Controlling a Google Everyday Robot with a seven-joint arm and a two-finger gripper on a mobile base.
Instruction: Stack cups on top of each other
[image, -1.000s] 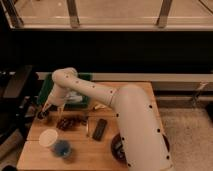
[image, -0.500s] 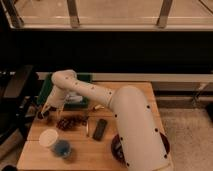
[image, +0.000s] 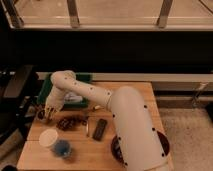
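Camera view: gripper (image: 48, 114) has sunk slightly, over the dark cup (image: 42, 116).

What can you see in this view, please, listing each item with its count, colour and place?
whitish cup: one, whitish, table front left
blue cup: one, blue, beside the whitish cup
dark cup: one, dark, table's left edge
brown clump: one, brown, left of centre
flat bar: one, black, centre
green tray: one, green, back left
bowl: one, dark, front right, partly behind the arm
table: one, wooden
arm: one, white, crossing the table
gripper: one, at the dark cup
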